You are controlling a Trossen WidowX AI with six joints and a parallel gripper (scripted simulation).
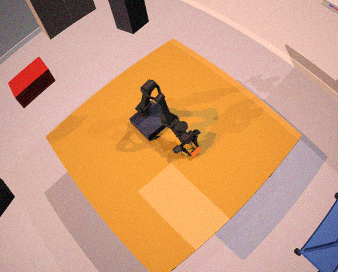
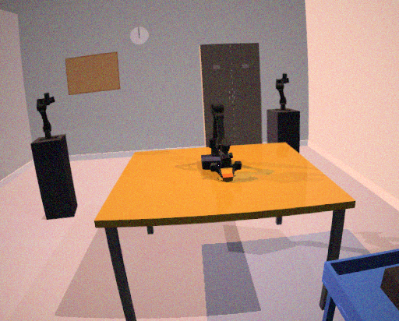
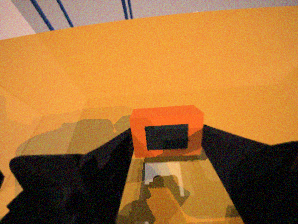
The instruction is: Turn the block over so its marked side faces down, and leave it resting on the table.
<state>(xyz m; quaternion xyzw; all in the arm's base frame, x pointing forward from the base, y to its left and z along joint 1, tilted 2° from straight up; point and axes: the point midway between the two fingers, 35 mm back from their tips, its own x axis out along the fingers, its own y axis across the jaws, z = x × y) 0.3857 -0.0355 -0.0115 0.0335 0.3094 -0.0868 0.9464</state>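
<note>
An orange block (image 1: 195,152) (image 2: 227,171) (image 3: 167,115) is held between the two black fingers of my gripper (image 1: 194,151) (image 2: 227,174) (image 3: 165,129), which is shut on its two ends. The marked side, with a dark rectangle (image 3: 166,137), faces back toward the wrist camera, between the fingers. In the top and exterior views only plain orange sides show. The block is low over the orange table (image 1: 120,185) (image 2: 161,202) (image 3: 225,60); whether it touches the top cannot be told.
The arm's dark base (image 1: 148,123) (image 2: 210,161) stands on the table behind the gripper. Arm shadows and a lighter patch (image 1: 183,204) lie on the table top. A blue cart (image 1: 331,244) (image 2: 344,284) stands on the floor beyond the table's edge.
</note>
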